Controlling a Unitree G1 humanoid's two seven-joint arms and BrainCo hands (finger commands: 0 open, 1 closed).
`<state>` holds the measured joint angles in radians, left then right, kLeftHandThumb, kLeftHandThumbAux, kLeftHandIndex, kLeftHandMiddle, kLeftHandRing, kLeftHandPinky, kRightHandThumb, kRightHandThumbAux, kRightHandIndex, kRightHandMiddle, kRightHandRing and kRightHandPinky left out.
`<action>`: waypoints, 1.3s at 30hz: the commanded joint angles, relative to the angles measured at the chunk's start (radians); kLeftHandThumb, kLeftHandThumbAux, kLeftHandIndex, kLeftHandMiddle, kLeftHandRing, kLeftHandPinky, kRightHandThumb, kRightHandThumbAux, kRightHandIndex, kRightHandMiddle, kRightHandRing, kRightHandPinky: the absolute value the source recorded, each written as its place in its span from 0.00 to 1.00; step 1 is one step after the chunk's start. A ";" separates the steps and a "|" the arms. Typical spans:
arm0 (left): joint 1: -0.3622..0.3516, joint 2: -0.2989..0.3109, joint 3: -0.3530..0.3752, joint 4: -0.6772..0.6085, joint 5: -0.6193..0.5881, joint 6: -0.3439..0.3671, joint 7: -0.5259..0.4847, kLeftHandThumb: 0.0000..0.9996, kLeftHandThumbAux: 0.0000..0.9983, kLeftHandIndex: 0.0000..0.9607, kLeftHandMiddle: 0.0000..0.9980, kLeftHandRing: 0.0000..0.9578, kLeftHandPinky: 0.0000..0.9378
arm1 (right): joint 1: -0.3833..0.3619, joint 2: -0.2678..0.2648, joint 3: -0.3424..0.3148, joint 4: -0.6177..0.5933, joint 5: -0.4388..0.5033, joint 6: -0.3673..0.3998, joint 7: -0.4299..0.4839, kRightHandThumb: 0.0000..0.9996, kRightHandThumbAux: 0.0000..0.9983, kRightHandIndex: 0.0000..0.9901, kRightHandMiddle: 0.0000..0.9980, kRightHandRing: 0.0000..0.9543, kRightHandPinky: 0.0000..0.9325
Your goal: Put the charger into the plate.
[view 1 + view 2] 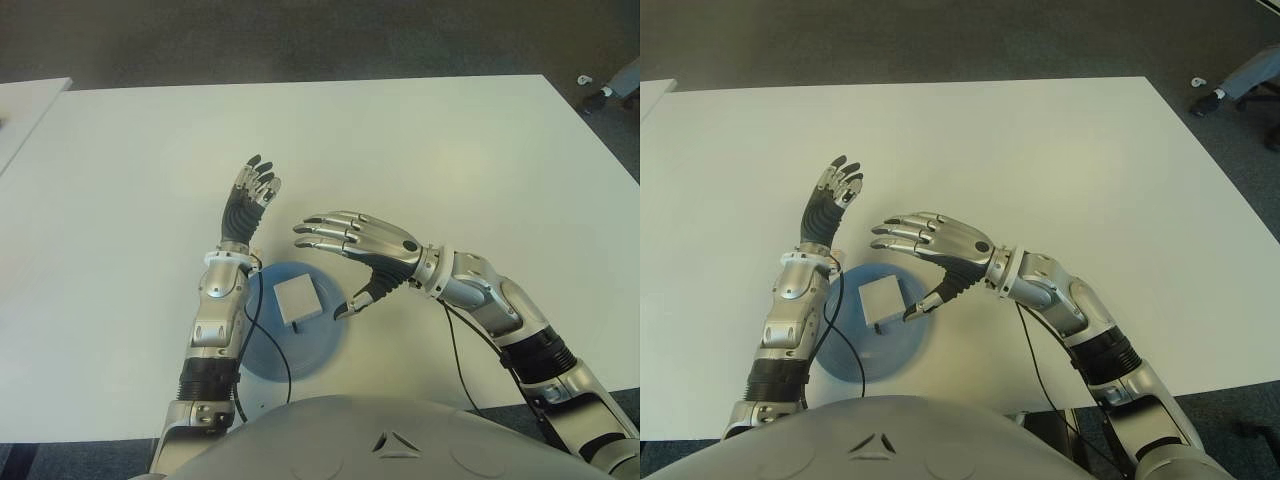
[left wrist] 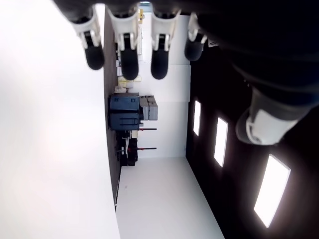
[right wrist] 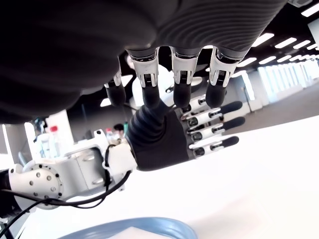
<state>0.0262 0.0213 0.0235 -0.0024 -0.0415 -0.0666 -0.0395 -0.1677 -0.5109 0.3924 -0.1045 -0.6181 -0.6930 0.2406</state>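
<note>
**Charger sits in the blue plate**

The flat, square, white charger (image 1: 297, 299) lies inside the round blue plate (image 1: 310, 350), low in the middle. Just above it the shiny metal right hand (image 1: 355, 245) is spread open, holding nothing. The left hand (image 1: 250, 195) is open too, holding nothing. Smooth white table (image 1: 420, 150), dark floor behind.

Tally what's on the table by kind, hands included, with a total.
Charger: 1, white, lying in the plate
Plate: 1, blue
Robot hands: 2, left hand and right hand, both open and holding nothing
Total: 4
</note>
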 commanded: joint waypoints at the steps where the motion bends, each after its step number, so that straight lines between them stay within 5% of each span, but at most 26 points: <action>1: 0.003 0.001 -0.002 0.012 -0.003 -0.008 -0.009 0.00 0.53 0.00 0.16 0.16 0.17 | -0.004 0.000 -0.004 0.018 0.000 -0.006 0.000 0.23 0.22 0.00 0.00 0.00 0.00; 17: 0.014 0.008 -0.009 0.011 0.013 -0.034 -0.006 0.00 0.53 0.00 0.17 0.18 0.20 | -0.033 0.012 -0.040 0.057 0.005 0.042 -0.006 0.19 0.25 0.00 0.00 0.00 0.00; 23: 0.017 0.003 -0.008 0.012 0.008 -0.043 -0.004 0.00 0.54 0.00 0.16 0.18 0.17 | -0.115 0.082 -0.079 0.243 0.038 0.093 -0.079 0.17 0.30 0.00 0.00 0.00 0.00; 30: 0.016 0.005 -0.001 0.019 -0.001 -0.049 -0.006 0.00 0.53 0.00 0.17 0.17 0.17 | -0.069 0.199 -0.143 0.244 0.193 0.235 -0.100 0.16 0.41 0.00 0.00 0.00 0.00; 39: 0.017 0.013 0.007 0.025 0.001 -0.049 -0.007 0.00 0.53 0.02 0.18 0.18 0.17 | -0.064 0.279 -0.213 0.238 0.308 0.432 -0.094 0.11 0.54 0.01 0.02 0.00 0.01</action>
<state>0.0308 0.0279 0.0262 0.0046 -0.0405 -0.1148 -0.0395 -0.2470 -0.2572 0.2030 0.1275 -0.3516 -0.3395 0.1433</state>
